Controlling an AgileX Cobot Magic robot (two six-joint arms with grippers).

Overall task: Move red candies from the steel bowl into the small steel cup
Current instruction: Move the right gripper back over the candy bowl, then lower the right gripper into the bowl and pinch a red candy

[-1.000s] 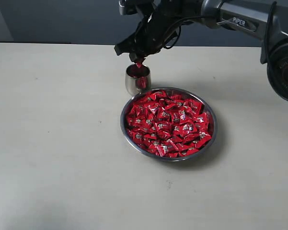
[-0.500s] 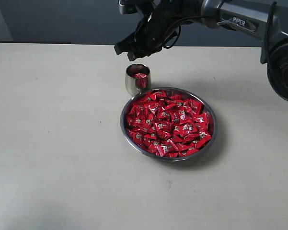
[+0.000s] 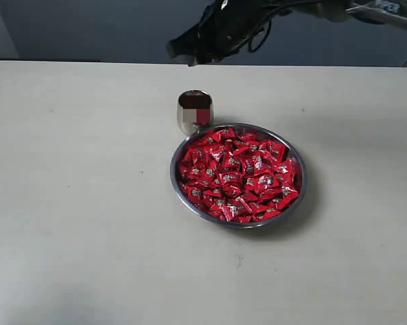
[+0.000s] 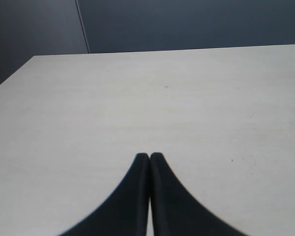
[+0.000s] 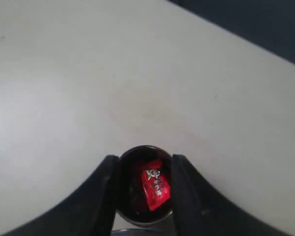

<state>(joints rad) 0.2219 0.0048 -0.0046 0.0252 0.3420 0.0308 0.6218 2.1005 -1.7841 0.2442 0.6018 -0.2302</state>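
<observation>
The steel bowl [image 3: 173,181] sits mid-table, heaped with red candies [image 3: 237,176]. Just behind its far-left rim stands the small steel cup [image 3: 193,114]. In the right wrist view the cup [image 5: 130,189] shows from above with one red candy [image 5: 155,189] lying inside. My right gripper [image 3: 183,53] hangs open and empty well above the cup, and its fingers frame the cup's mouth in the wrist view [image 5: 145,160]. My left gripper [image 4: 148,156] is shut on nothing over bare table and is out of the exterior view.
The pale table [image 3: 81,203] stretches wide to the left of and in front of the bowl. A dark wall [image 3: 88,27] runs behind the table's far edge.
My right gripper let a red candy drop into the cup, then rose higher above it with its fingers open. The bowl and cup have not moved.
</observation>
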